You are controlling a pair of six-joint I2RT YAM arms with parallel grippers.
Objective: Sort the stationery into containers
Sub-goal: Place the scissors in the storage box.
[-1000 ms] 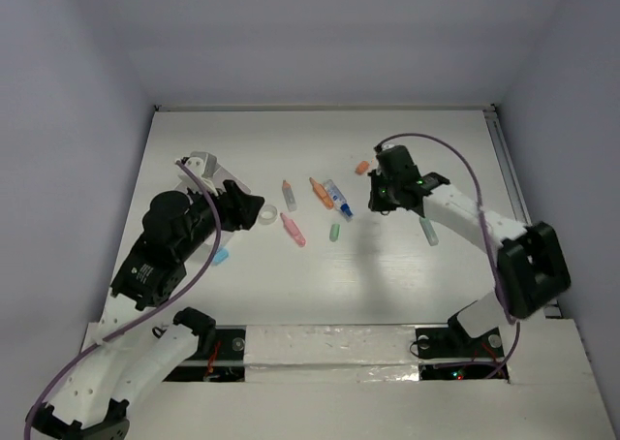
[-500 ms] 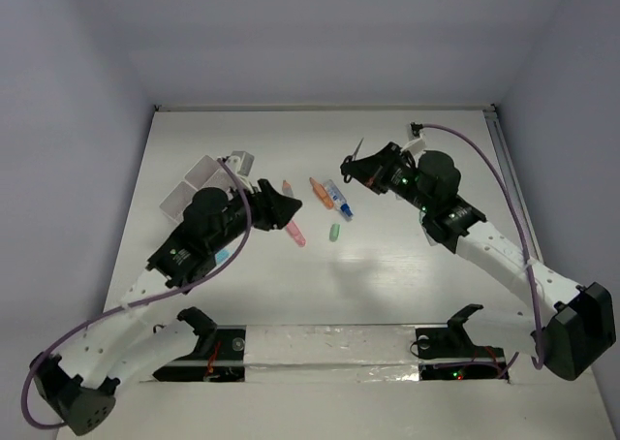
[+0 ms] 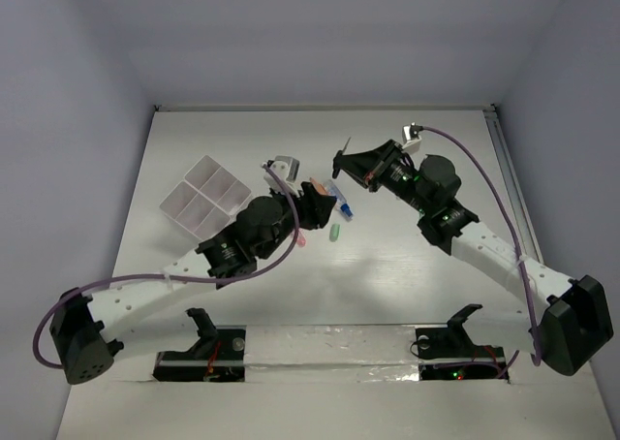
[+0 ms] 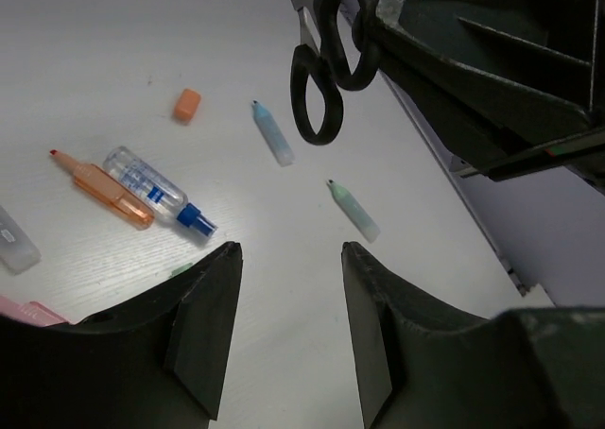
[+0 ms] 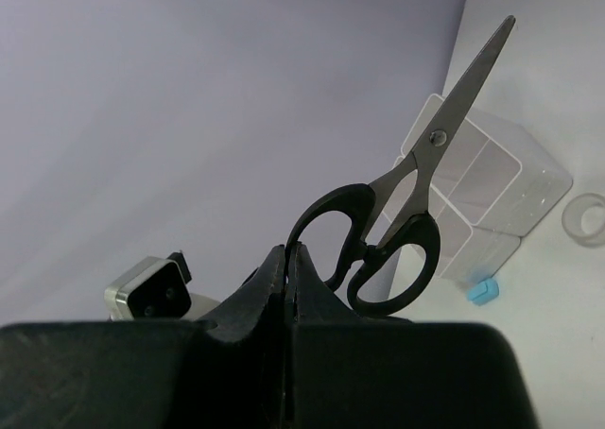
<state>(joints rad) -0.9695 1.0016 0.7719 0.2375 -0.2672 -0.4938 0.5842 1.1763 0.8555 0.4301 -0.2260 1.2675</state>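
Right end effector (image 5: 286,259) grips scissors (image 5: 460,89) aloft, well right of the containers (image 3: 206,196). Left end effector (image 4: 288,259), nearer them, gapes empty. Next, likely handing the scissors over to the left end effector.

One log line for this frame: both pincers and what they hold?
right pincer: shut on scissors, held in air | left pincer: open, empty, by orange marker | boxes: left side, untouched

The hand (image 5: 288,259) clamps one loop of the black-handled scissors (image 5: 432,147), blades together, tip pointing upper right. Beyond, on the tabletop (image 5: 567,334), sit joined translucent boxes (image 5: 492,179), a small blue block (image 5: 482,290) just beside them, and a clear ring (image 5: 586,219).
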